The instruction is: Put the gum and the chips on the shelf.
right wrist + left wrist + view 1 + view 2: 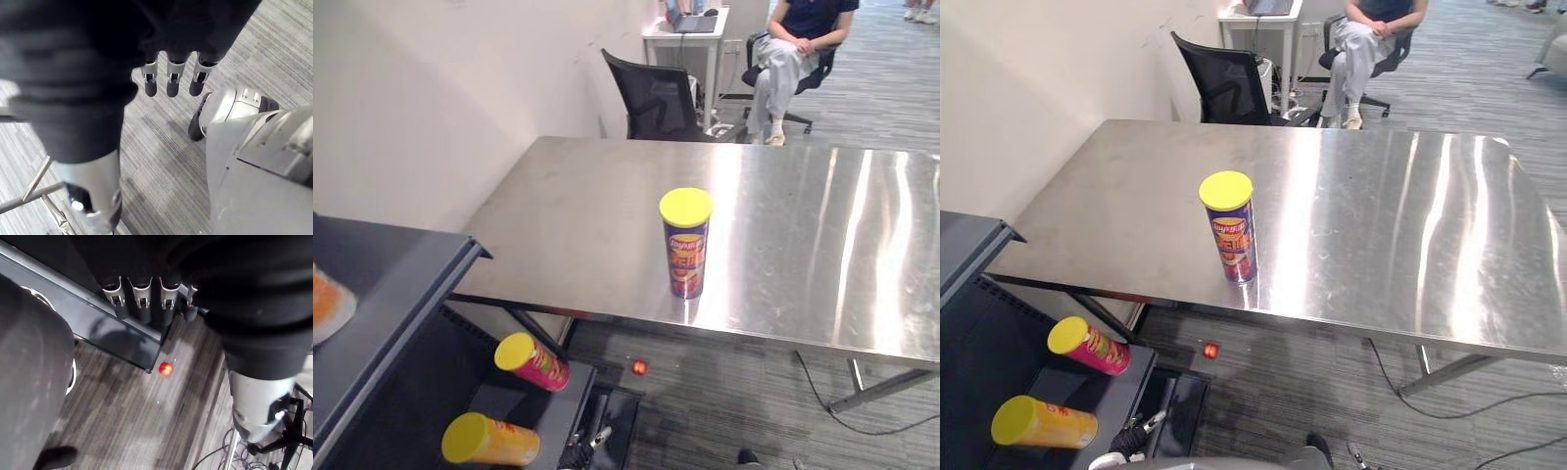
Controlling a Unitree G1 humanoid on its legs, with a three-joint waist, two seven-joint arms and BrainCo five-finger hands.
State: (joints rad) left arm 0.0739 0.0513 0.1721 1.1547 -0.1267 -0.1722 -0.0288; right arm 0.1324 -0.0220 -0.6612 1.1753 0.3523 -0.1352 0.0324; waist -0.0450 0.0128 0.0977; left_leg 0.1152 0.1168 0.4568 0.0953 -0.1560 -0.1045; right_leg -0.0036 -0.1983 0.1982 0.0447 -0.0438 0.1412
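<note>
Left eye view: three cans of chips, all with yellow lids. One purple can point(686, 245) stands upright at the centre of the frame, on the steel table point(803, 225) near its front edge. The other two stand upright at the lower left, on the lower board of the dark shelf point(401, 279): a pink can point(533, 362) and, below it, an orange can point(489, 441), well apart from each other.

One small red round thing point(639, 367) lies on the grey floor under the table's front edge, just off the shelf's corner. It is too small to tell whether it is the gum.

At the left edge, an orange and white thing point(328, 305) on top of the shelf is cut off by the frame and cannot be made out.

One black chair point(656, 98) stands behind the table. One seated person point(793, 49) is at the upper right, cut off at the top.

The left hand point(142, 293) hangs over the shelf's corner, fingers point(168, 296) straight and empty. The right hand point(171, 73) hangs over the floor, fingers point(149, 81) straight, holding nothing.
</note>
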